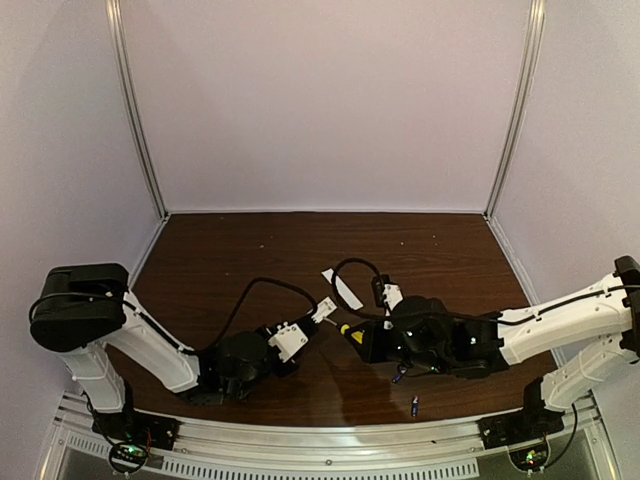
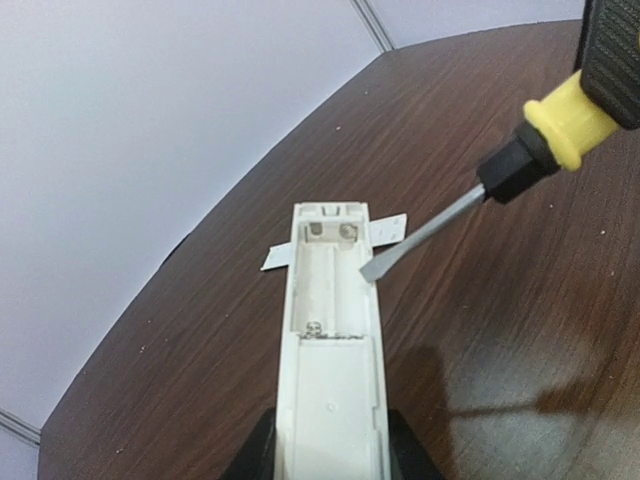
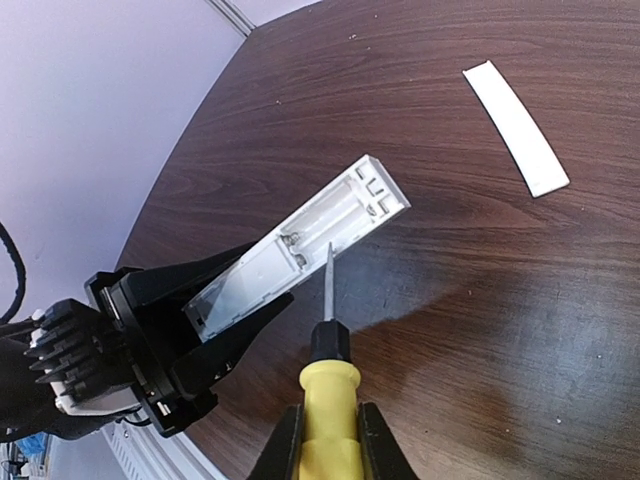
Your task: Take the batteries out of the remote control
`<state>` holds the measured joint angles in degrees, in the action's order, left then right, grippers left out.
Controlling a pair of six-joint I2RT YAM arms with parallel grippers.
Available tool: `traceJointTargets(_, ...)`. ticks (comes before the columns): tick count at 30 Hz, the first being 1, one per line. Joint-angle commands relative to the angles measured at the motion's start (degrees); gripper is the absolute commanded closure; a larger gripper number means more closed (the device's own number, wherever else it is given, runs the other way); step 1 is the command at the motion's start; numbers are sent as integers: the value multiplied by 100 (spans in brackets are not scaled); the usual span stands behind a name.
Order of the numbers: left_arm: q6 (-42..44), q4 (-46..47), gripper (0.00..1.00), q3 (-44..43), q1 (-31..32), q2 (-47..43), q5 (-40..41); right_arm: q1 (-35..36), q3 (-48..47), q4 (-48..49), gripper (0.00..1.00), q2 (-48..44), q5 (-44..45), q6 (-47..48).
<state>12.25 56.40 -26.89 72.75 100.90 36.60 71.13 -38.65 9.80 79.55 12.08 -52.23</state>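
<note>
My left gripper (image 1: 289, 345) is shut on the white remote control (image 2: 330, 370), holding its near end with the open battery recess (image 2: 328, 280) facing up. The recess is empty. My right gripper (image 3: 328, 445) is shut on the yellow-handled screwdriver (image 3: 328, 400). Its flat blade tip (image 2: 372, 267) touches the right rim of the recess. One purple battery (image 1: 415, 404) lies on the table near the front edge. A second small purple thing (image 1: 399, 376) lies partly under my right arm.
The thin white cover strip (image 3: 515, 125) lies flat on the brown table (image 1: 440, 260) just beyond the remote's far end. Pale walls enclose the table on three sides. A metal rail runs along the front edge.
</note>
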Motion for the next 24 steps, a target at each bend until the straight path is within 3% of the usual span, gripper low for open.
traceJointTargets(1, -222, 240, 100, -63, -70, -272, 307, 82, -116, -481, 100, -318, 155, 142)
traceJointTargets(14, -792, -234, 100, 52, -353, -688, 462, 89, 129, -1618, 100, -1224, 1615, 67)
traceJointTargets(24, -1427, -541, 100, 199, -672, -988, 411, 37, 482, -1724, 100, -1272, 2763, 208)
